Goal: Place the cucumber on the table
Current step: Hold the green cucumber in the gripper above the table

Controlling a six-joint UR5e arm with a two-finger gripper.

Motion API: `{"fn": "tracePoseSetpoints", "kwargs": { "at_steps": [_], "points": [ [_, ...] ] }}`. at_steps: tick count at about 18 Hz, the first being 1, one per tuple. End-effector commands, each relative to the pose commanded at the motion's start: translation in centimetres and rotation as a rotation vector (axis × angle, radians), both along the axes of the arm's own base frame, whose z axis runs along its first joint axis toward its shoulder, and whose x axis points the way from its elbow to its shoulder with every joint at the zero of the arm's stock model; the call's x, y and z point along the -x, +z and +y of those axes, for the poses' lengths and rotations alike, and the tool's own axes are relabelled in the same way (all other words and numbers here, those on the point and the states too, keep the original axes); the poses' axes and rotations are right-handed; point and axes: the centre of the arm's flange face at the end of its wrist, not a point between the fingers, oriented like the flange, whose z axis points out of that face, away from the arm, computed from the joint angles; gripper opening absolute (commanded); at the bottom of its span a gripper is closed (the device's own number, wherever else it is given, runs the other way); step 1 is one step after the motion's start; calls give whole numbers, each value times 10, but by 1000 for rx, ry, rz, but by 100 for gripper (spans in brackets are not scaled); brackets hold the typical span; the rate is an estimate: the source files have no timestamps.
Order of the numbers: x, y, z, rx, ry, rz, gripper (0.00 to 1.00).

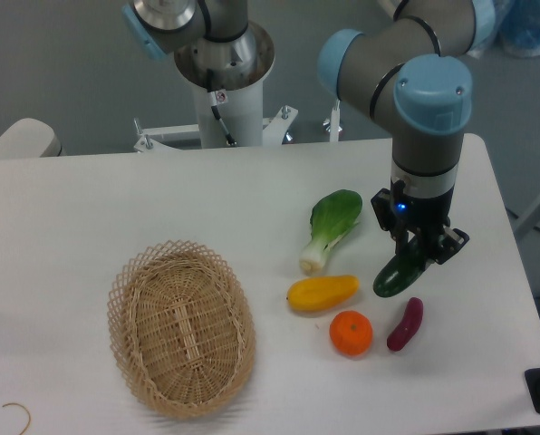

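The dark green glossy cucumber [399,273] hangs tilted, its lower end down-left, well above the white table [116,199]. My gripper [424,246] is shut on the cucumber's upper end, at the table's right side. The upper tip of the cucumber is hidden between the fingers.
A yellow squash [323,292], an orange [351,333] and a purple sweet potato [405,324] lie close below and left of the cucumber. A bok choy [330,227] lies to its left. A wicker basket [180,326] stands front left. The arm's base [223,82] is at the back.
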Motion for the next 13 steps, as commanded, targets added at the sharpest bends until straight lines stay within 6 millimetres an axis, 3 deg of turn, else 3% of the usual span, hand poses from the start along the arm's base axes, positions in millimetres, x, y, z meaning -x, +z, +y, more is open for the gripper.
{"fn": "tracePoseSetpoints", "kwargs": {
  "at_steps": [13],
  "points": [
    [-1, -6, 2, -7, 43, -7, 26]
  ]
}}
